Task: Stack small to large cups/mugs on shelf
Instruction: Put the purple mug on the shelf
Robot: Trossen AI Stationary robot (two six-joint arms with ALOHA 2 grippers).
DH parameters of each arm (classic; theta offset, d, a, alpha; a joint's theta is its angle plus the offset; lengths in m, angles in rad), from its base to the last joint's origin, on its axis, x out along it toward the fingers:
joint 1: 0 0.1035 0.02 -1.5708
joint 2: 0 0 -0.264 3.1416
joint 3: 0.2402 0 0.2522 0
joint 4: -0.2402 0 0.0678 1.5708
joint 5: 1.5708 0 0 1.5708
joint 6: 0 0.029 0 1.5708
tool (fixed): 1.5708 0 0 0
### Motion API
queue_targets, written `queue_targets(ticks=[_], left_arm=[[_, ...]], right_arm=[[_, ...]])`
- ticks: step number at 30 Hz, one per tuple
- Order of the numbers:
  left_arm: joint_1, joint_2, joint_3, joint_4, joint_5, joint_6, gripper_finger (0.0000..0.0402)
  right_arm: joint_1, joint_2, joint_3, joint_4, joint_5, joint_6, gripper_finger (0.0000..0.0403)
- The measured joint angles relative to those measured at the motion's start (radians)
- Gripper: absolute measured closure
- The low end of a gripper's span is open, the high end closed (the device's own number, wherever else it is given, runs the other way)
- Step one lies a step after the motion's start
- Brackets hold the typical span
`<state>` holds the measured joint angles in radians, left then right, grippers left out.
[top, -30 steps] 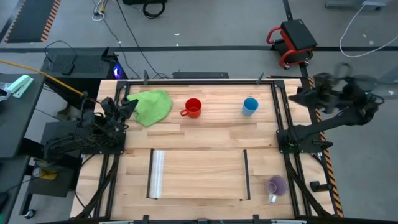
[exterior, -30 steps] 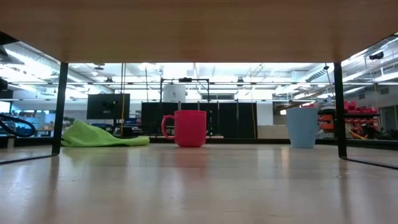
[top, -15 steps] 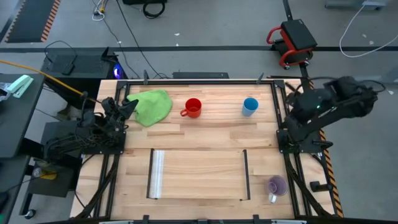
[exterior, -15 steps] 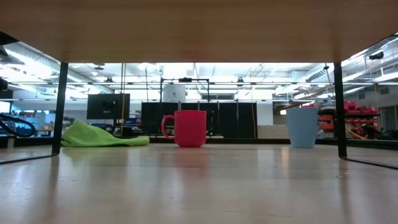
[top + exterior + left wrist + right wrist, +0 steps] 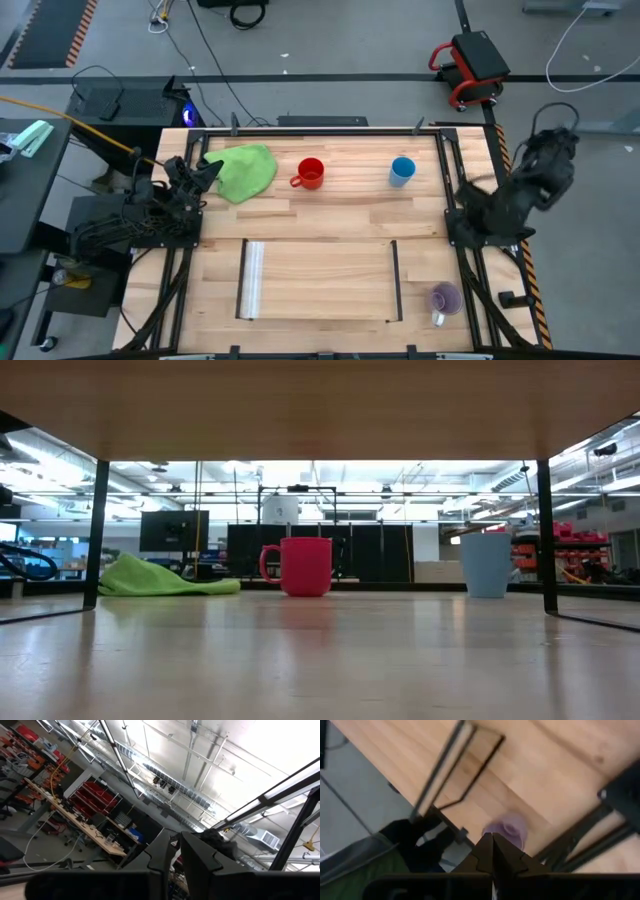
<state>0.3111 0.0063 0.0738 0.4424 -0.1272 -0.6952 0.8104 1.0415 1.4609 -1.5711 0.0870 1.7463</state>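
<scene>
The translucent purple mug with a whitish handle (image 5: 443,299) stands at the table's near right corner, just beside the dark bar of the rectangular light wooden shelf panel (image 5: 320,280), touching nothing. It looks like thin plastic: probably light, stiff, and smooth enough to slip, so a grip across the rim and wall, away from the handle, seems the safest hold. The right wrist view shows it blurred (image 5: 506,830) ahead of that arm's fingers.

The handleless light-blue cup (image 5: 402,170) stands at the far side of the table, right of centre, upright and open; with no handle, it would have to be pinched across its wall. The red mug with a handle (image 5: 310,173) stands to its left, well apart, handle towards the crumpled green cloth (image 5: 243,169). It looks heavier, likely ceramic, and its rim is the firmer place to take.

The right gripper (image 5: 492,851) hangs over the table's right frame, its fingers pressed together on nothing. The left gripper (image 5: 174,851) waits at the table's left edge, pointing up at the room's ceiling, slightly open and empty.
</scene>
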Motion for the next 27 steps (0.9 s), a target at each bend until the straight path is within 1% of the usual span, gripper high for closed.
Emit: queue_targets(ticks=[4, 7, 10, 13, 15, 18, 24, 27], left_arm=[[0.0, 0.0, 0.0, -0.012, 0.0, 0.0, 0.0345], [0.0, 0.0, 0.0, -0.03, 0.0, 0.0, 0.035], [0.0, 0.0, 0.0, -0.04, 0.0, 0.0, 0.0351], [0.0, 0.0, 0.0, -0.053, 0.0, 0.0, 0.0347], [0.0, 0.0, 0.0, -0.054, 0.0, 0.0, 0.0344], [0.0, 0.0, 0.0, -0.062, 0.0, 0.0, 0.034], [0.0, 0.0, 0.0, -0.076, 0.015, 0.0, 0.0344], [0.0, 0.0, 0.0, -0.093, 0.033, 0.0, 0.0346]], right_arm=[[0.141, 0.077, 0.0, 0.0, 0.002, 0.182, 0.0393], [0.227, 0.145, 0.0, 0.001, 0.002, 0.301, 0.0393], [0.285, 0.21, 0.0, 0.0, -0.003, 0.424, 0.0393], [0.319, 0.271, 0.0, 0.001, -0.043, 0.547, 0.0393], [0.326, 0.305, 0.0, 0.0, -0.068, 0.607, 0.0393], [0.304, 0.349, 0.0, 0.002, -0.104, 0.614, 0.0393], [0.232, 0.407, 0.0, 0.0, -0.1, 0.648, 0.0382], [0.223, 0.438, 0.0, 0.0, -0.099, 0.658, 0.0372]])
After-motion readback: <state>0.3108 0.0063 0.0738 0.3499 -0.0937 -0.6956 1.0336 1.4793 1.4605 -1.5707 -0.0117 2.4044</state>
